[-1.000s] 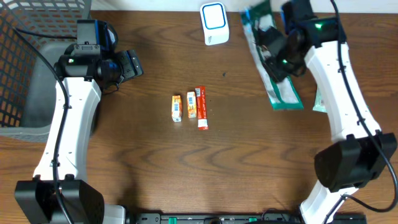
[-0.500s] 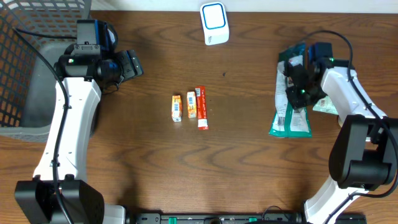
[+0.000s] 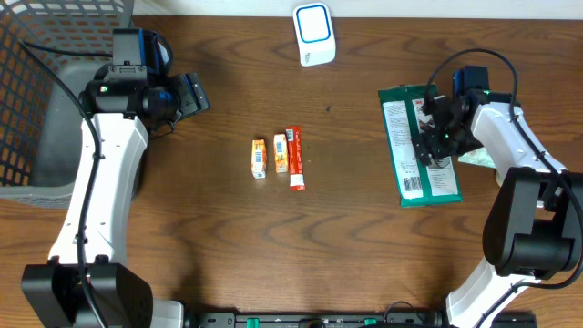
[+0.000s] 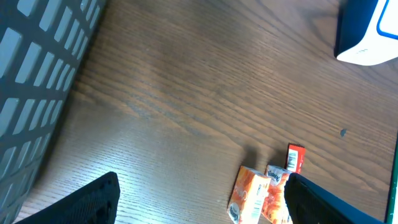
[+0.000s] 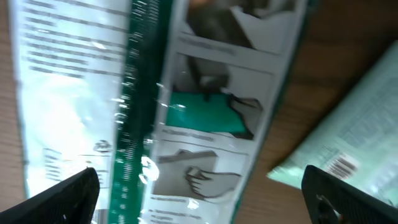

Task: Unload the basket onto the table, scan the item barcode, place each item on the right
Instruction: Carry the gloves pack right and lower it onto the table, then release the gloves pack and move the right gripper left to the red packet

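At far left of the brown wood-grain table [image 3: 228, 246], a grey slotted plastic basket [image 3: 36, 91] sits at the edge; in the left wrist view its grid wall [image 4: 31, 93] fills the left side.

Left gripper [image 3: 191, 94] hangs just right of the basket, above bare wood. In the left wrist view the left gripper [image 4: 208, 199] has its two black fingertips [image 4: 87, 199] wide apart. Nothing is between them and nothing is held.

Centre of table: three small items side by side, close together.
- small orange-and-white carton [image 3: 260, 158], print not legible
- small orange packet [image 3: 281, 155], print not legible
- slim red stick packet [image 3: 294, 169] with a white label at each end, which looks like a barcode in the left wrist view [image 4: 295, 157]

Back edge, centre-right: white barcode scanner with a blue-ringed face [image 3: 314, 35]. It stands well apart from all the items.

Right side: green-and-white flat film package [image 3: 401, 137] lies flat on the wood, long axis front to back, printed white panel up. Its text is too blurred to read. The right wrist view shows panels with small pictures and a green band [image 5: 205, 93].

Right gripper [image 3: 435, 128] is over the package's right edge. In the right wrist view the right gripper [image 5: 199, 199] has its fingertips [image 5: 62, 196] spread to both lower corners, clamping nothing. Contact with the film cannot be told.

Pale green soft packet [image 3: 475, 157] lies partly under the right arm, just beside the package. A barcode shows on it [image 5: 367, 155].
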Robot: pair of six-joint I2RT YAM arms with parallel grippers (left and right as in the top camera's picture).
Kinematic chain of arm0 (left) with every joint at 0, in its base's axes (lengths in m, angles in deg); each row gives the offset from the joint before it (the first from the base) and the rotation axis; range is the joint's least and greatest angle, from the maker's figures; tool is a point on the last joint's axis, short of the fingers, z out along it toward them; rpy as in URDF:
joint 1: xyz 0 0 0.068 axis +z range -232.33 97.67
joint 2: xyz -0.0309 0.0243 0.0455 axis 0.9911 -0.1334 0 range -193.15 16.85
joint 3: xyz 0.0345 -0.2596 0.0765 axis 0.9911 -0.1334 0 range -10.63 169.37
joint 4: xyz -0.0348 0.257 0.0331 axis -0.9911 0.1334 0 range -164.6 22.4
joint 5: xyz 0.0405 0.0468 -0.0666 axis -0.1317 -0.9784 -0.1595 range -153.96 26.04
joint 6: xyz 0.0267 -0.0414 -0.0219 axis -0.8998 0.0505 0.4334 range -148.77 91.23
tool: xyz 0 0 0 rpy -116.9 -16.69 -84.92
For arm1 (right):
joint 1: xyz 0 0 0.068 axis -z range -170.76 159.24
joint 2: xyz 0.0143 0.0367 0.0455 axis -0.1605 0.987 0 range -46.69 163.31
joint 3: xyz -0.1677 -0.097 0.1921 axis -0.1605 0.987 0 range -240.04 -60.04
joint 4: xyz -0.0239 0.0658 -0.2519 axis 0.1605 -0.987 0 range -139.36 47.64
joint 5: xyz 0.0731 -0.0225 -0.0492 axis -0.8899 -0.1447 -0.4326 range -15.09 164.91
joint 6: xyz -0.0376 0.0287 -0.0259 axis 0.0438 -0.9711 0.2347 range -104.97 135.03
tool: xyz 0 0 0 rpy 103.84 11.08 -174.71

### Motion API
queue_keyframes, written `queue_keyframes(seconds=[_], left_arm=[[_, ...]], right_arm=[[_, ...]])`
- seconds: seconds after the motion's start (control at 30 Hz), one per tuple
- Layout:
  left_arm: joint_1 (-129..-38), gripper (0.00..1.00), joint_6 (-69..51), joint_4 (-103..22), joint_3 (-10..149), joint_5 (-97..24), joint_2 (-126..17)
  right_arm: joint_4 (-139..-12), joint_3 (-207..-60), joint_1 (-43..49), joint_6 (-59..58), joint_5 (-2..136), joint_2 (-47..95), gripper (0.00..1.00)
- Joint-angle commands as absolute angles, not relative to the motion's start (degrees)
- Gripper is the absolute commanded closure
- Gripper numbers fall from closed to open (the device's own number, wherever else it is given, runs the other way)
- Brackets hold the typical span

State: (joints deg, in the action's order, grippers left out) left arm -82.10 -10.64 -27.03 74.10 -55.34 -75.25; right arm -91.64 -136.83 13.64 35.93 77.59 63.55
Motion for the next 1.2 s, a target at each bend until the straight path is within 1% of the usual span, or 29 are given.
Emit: queue_keyframes(seconds=[0.0,0.07,0.13,0.3,0.4,0.47,0.5,0.57,0.6,0.67,0.7,0.8,0.87,1.03,1.17], left_arm=[[-82.0,0.15,-11.2,-27.0,74.1,-56.1,-74.8],[-82.0,0.15,-11.2,-27.0,74.1,-56.1,-74.8],[-82.0,0.15,-11.2,-27.0,74.1,-56.1,-74.8],[-82.0,0.15,-11.1,-27.0,74.1,-56.1,-74.8],[-82.0,0.15,-11.2,-27.0,74.1,-56.1,-74.8],[-82.0,0.15,-11.2,-27.0,74.1,-56.1,-74.8],[-82.0,0.14,-11.2,-27.0,74.1,-56.1,-74.8],[-82.0,0.15,-11.2,-27.0,74.1,-56.1,-74.8],[-82.0,0.14,-11.2,-27.0,74.1,-56.1,-74.8],[-82.0,0.14,-11.2,-27.0,74.1,-56.1,-74.8],[-82.0,0.15,-11.2,-27.0,74.1,-56.1,-74.8],[-82.0,0.15,-11.2,-27.0,74.1,-56.1,-74.8],[-82.0,0.14,-11.2,-27.0,74.1,-56.1,-74.8],[-82.0,0.14,-11.2,-27.0,74.1,-56.1,-74.8],[-82.0,0.14,-11.2,-27.0,74.1,-56.1,-74.8]], right_arm=[[-92.4,-137.5,13.6,31.8,81.4,63.4,0.01],[-93.1,-138.5,13.2,29.3,78.4,63.3,0.01],[-93.1,-139.6,12.7,28.0,72.1,63.3,0.01],[-90.5,-139.9,11.6,27.9,49.4,63.3,0.01],[-90.3,-139.8,10.8,27.7,43.7,63.4,0.01],[-90.3,-139.8,9.9,25.7,45.1,63.6,0.11],[-90.3,-139.8,9.4,25.1,46.7,63.7,0.21],[-89.8,-139.5,8.1,23.6,50.9,64.1,0.35],[-89.2,-139.1,7.5,23.3,52.5,64.2,0.45],[-87.3,-138.1,5.9,23.2,54.2,64.5,0.69],[-86.0,-137.4,5.0,23.2,54.5,64.6,0.76],[-82.3,-135.5,2.7,23.2,56.1,65.0,0.80],[-79.6,-134.1,1.3,22.8,59.7,65.0,0.82],[-73.1,-129.6,-1.0,17.6,72.6,65.0,0.83],[-71.4,-128.0,-1.2,13.8,80.8,65.0,0.81]])
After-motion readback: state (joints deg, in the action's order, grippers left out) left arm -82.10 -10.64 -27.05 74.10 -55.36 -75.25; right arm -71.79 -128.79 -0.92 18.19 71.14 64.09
